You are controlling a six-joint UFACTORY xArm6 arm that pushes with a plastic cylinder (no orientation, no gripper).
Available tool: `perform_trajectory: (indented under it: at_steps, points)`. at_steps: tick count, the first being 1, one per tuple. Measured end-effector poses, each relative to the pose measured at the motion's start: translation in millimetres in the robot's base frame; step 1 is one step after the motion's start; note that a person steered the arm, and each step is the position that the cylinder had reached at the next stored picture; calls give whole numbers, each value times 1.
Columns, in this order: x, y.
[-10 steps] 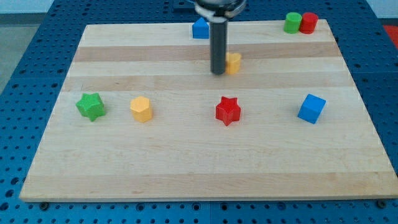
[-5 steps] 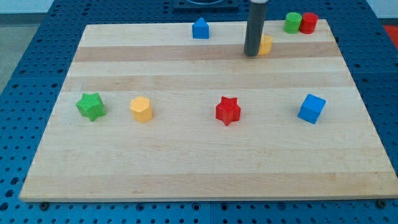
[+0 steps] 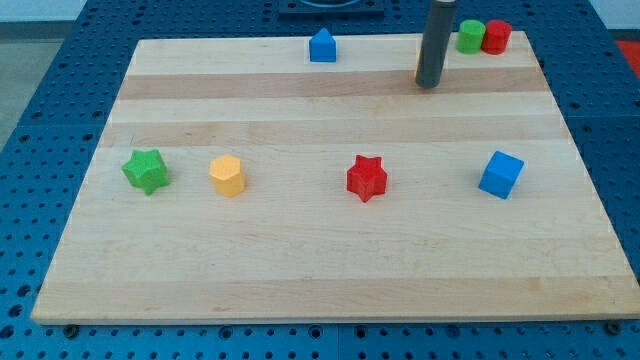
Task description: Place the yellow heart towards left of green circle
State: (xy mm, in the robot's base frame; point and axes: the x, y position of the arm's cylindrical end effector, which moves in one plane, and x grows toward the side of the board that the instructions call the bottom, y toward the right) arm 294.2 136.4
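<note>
Pushing along the bench's (image 3: 300,250) far edge, my tip (image 3: 429,86) stands right against the yellow heart (image 3: 419,62), which peeks out at its eleven o'clock, near the green circle (image 3: 470,37). No gripper here, nothing clenched. That heart looks light, stiff, slippery: nudge its flat side. No containers.

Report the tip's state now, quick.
No gripper: my tip holds nothing, beside the yellow heart, which the rod mostly hides, left of the green circle.

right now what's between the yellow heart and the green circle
In the camera view my tip and rod cover most of the yellow heart; only bare board shows between rod and green circle.
</note>
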Motion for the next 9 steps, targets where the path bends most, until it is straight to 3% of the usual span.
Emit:
perform_trajectory:
  at_steps: [2, 3, 4, 6, 9]
  points:
    - [-44, 0]
    - [-43, 0]
    - [-42, -16]
    - [-82, -45]
    - [-84, 1]
